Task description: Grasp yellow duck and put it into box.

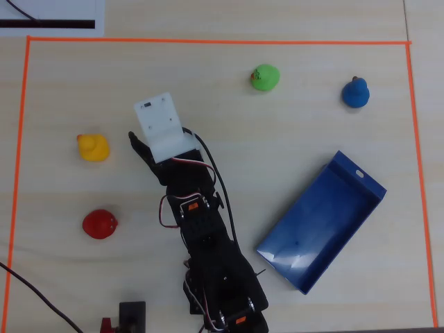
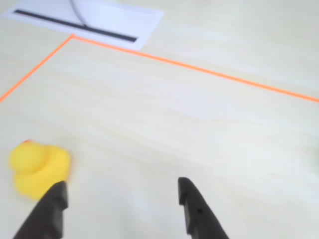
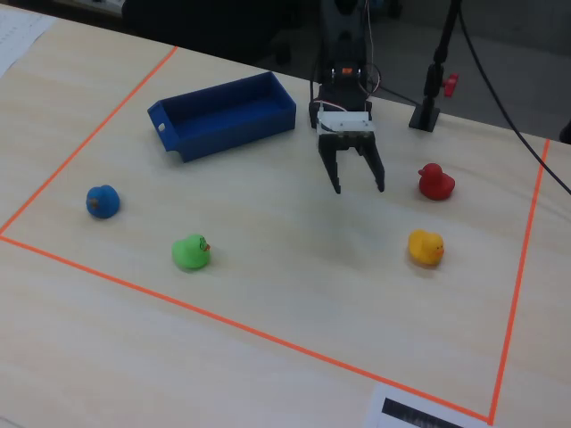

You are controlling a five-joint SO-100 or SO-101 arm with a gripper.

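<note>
The hand (image 3: 359,188) hangs above the pale wooden table (image 3: 268,267) with its two dark fingers spread apart and nothing between them. In the wrist view the fingertips (image 2: 188,191) frame bare wood, and the yellow duck (image 2: 37,168) sits just beyond the left finger, outside the gap.

The yellow duck is a small, rounded, glossy toy with a round head above a plumper body (a touch of orange shows on the head). In the fixed view it (image 3: 426,247) stands upright on the table, nearer the camera than the hand and a little to its right. A red toy (image 3: 435,182) stands farther back, right of the hand.

The box (image 3: 223,115), a shallow dark-blue tray with low walls, lies at the far left of the hand, well apart from the duck. A green toy (image 3: 191,252) and a blue toy (image 3: 103,201) sit on the left side. Orange tape (image 3: 241,326) outlines the work area. A white sheet (image 2: 89,20) with a black bar lies outside the taped corner; no writing can be read on it.
</note>
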